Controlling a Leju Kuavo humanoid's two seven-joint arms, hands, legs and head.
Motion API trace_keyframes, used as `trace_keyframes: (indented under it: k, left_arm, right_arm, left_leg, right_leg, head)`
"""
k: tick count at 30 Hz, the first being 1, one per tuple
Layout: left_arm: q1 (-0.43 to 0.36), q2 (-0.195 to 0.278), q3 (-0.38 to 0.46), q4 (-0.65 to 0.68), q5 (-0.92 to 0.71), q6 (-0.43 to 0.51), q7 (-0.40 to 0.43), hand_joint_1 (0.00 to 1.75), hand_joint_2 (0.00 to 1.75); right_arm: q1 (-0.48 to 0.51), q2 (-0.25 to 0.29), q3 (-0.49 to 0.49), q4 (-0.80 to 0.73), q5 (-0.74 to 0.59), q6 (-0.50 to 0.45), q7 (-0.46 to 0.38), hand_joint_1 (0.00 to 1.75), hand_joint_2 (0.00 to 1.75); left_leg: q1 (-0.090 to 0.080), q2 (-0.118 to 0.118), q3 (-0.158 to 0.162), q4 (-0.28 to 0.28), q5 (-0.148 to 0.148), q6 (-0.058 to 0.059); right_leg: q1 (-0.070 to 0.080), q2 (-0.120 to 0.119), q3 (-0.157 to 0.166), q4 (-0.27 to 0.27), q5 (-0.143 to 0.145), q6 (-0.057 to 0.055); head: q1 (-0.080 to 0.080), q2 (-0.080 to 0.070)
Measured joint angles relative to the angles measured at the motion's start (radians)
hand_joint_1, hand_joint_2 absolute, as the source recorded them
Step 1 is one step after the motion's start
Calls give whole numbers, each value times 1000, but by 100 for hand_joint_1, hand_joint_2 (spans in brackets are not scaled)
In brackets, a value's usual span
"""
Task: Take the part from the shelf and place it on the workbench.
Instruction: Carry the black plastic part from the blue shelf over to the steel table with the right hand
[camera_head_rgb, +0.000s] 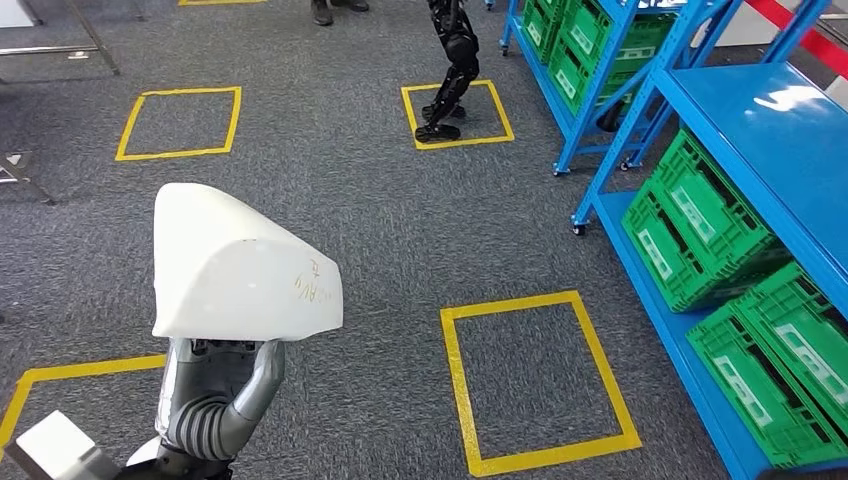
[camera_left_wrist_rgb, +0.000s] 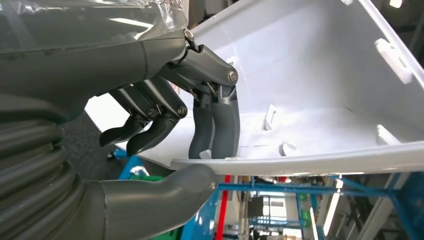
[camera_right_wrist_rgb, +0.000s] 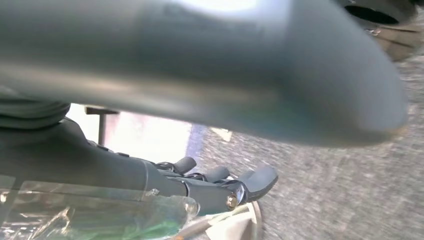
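Observation:
The part is a white moulded shell with yellow handwriting on one face, held up over the grey carpet at the left of the head view. My left hand grips it from below. In the left wrist view the hollow inside of the part shows small ribs and tabs; my left hand has fingers pressed inside the shell and the thumb under its rim. My right hand hangs over the carpet with its fingers apart and nothing in them.
Blue shelving with green crates runs along the right side. Yellow taped squares mark the carpet. Another robot's dark legs stand in a far square, and a person's shoes are at the top edge.

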Motion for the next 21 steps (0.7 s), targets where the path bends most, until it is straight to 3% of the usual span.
trace_keyframes:
  k: [2,3,4,6,8,10,12,13,15,16,18,20,21]
  left_arm:
    - [2,0,0,-1,-3,-4,7,175,175]
    - [3,1,0,-1,-5,-6,11,175,175]
    - [4,1,0,-1,-8,-7,15,175,175]
    - [7,2,-1,-1,-13,-8,21,175,175]
    - [9,2,-1,-1,-16,-9,25,175,175]
    - [11,2,0,-1,-16,-11,27,175,175]
    - [19,3,1,-1,-16,-14,29,175,175]
    - [23,4,1,-1,-16,-15,30,175,175]
    - [26,6,2,-1,-17,-17,31,175,175]
    - [26,7,3,-1,-18,-18,31,175,175]
    - [29,8,4,-1,-21,-19,33,175,175]
    - [33,8,4,-1,-25,-19,38,175,175]
    - [34,9,5,-1,-29,-19,40,175,175]
  right_arm:
    - [3,0,0,0,0,-2,-2,0,0]
    - [6,0,0,0,0,-2,-3,0,0]
    - [10,0,0,0,0,-3,-3,0,0]
    - [13,-1,0,0,0,-5,-4,0,0]
    - [13,-4,0,0,0,-7,-6,0,0]
    - [14,-7,0,0,0,-10,-9,0,0]
    - [14,-8,0,0,0,-13,-10,0,0]
    - [13,-8,0,0,0,-15,-10,0,0]
    - [11,-11,0,0,0,-19,-10,0,0]
    - [11,-12,0,0,0,-21,-11,0,0]
    - [14,-14,0,0,0,-25,-12,0,0]
    - [14,-16,0,0,0,-30,-15,0,0]
    - [13,-17,0,0,0,-34,-18,0,0]
  left_leg:
    - [-2,-19,-1,0,0,7]
    - [-3,-32,-1,0,0,9]
    - [-5,-46,0,1,0,10]
    - [-7,-74,0,3,0,11]
    - [-7,-100,-3,9,-1,7]
    - [-4,-123,-14,14,1,-2]
    - [1,-146,-23,12,8,-15]
    - [1,-142,-25,12,7,-20]
    - [-2,-97,-42,53,-22,-31]
    - [-2,-67,-62,100,-48,-37]
    - [4,-41,-115,214,-96,-47]
    - [10,-33,-129,245,-90,-53]
    - [12,-27,-108,208,-64,-55]
  right_leg:
    - [-1,52,-58,127,-60,-2]
    - [-1,62,-86,181,-75,-4]
    - [0,67,-103,207,-72,-6]
    - [0,77,-89,153,-12,-11]
    - [-1,121,-48,37,58,-17]
    - [-2,156,-24,-29,76,-17]
    - [0,144,-17,-44,71,-19]
    - [-1,133,-14,-49,74,-24]
    - [-4,106,-4,-62,78,-33]
    - [-3,91,0,-65,78,-37]
    - [-2,60,5,-65,74,-41]
    - [-2,30,9,-65,70,-39]
    - [-2,16,12,-65,68,-36]
  head:
    - [2,0]
    - [3,0]
    - [3,0]
    - [3,0]
    - [2,0]
    - [2,0]
    - [3,0]
    - [2,0]
    - [-3,0]
    - [-5,0]
    - [-8,0]
    - [-10,0]
    - [-11,0]
